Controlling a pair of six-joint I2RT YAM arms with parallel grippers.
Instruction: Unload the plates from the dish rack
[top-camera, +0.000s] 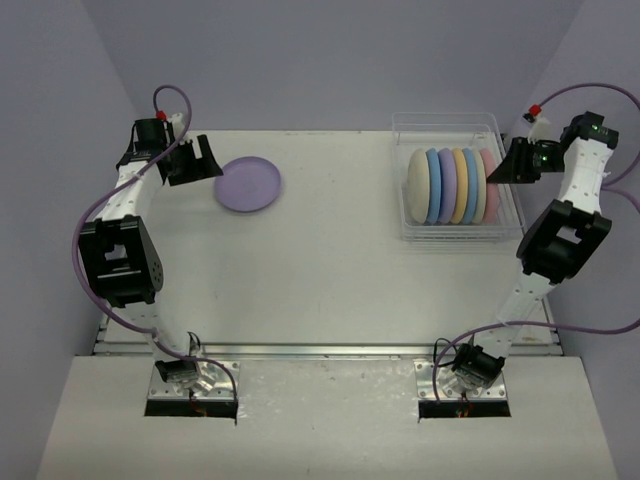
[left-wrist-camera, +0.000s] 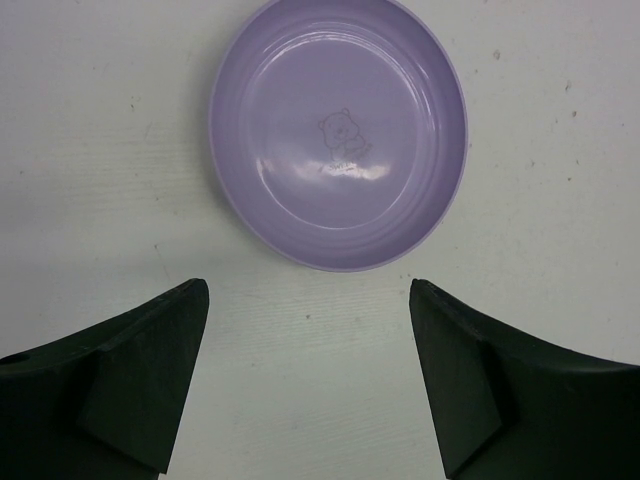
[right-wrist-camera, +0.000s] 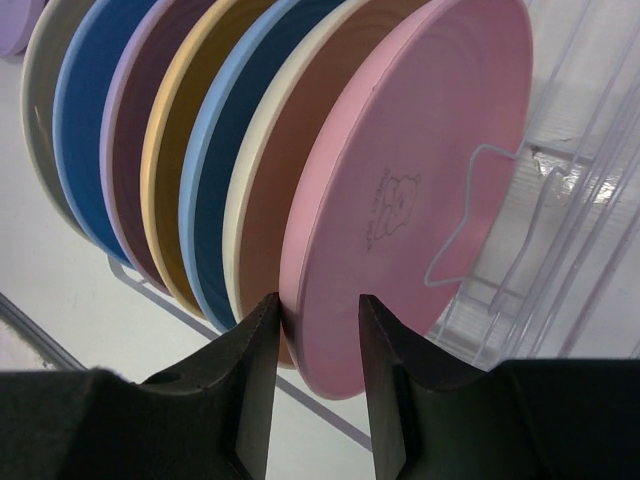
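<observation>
Straddling the pink plate's (right-wrist-camera: 400, 180) upper rim, my right gripper (right-wrist-camera: 318, 305) holds its fingers narrow, one on each side (whether they actually press it, I cannot tell). The plate stands on edge, endmost in the dish rack (top-camera: 450, 122). My left gripper (left-wrist-camera: 308, 290) hangs wide open and holds nothing, near the lavender plate (left-wrist-camera: 340, 130) lying flat on the table (top-camera: 320, 270).

A white table (top-camera: 330, 280) is enclosed by lavender walls (top-camera: 330, 60); a metal rail (top-camera: 330, 351) is fixed along its near edge.
</observation>
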